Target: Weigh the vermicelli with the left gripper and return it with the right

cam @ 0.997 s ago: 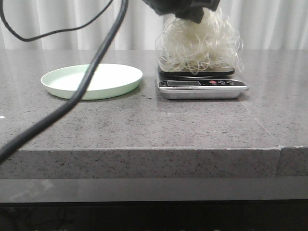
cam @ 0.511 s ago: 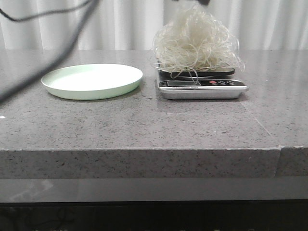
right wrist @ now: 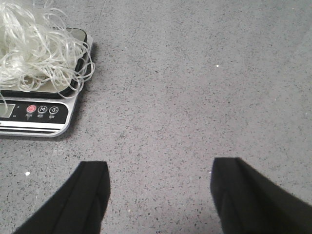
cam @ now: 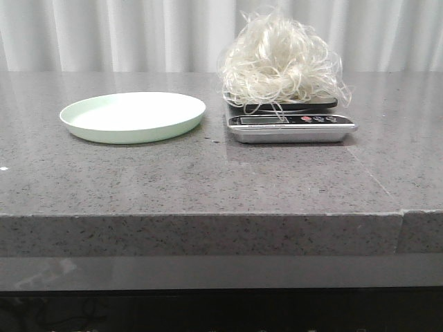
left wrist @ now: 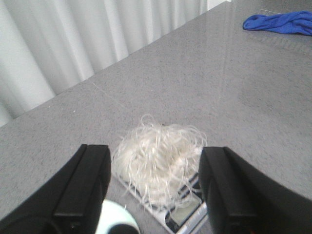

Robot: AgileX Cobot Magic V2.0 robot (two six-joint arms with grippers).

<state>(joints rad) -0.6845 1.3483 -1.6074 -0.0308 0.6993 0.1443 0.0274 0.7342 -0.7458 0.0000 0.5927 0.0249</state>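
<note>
Now you see the vermicelli point(cam: 282, 59) heaped roundly on the scale point(cam: 291, 123), upper right of the front frame, no clear long axis. Only wrist views show the left gripper point(left wrist: 155, 195) and right gripper point(right wrist: 158, 200), fingers apart; a blue cloth point(left wrist: 280, 23) too.

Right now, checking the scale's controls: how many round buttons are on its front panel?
3. On the scale, they sit in a row right of the display: a red button, then two pale ones. Vermicelli hangs nearby, hiding none.
</note>
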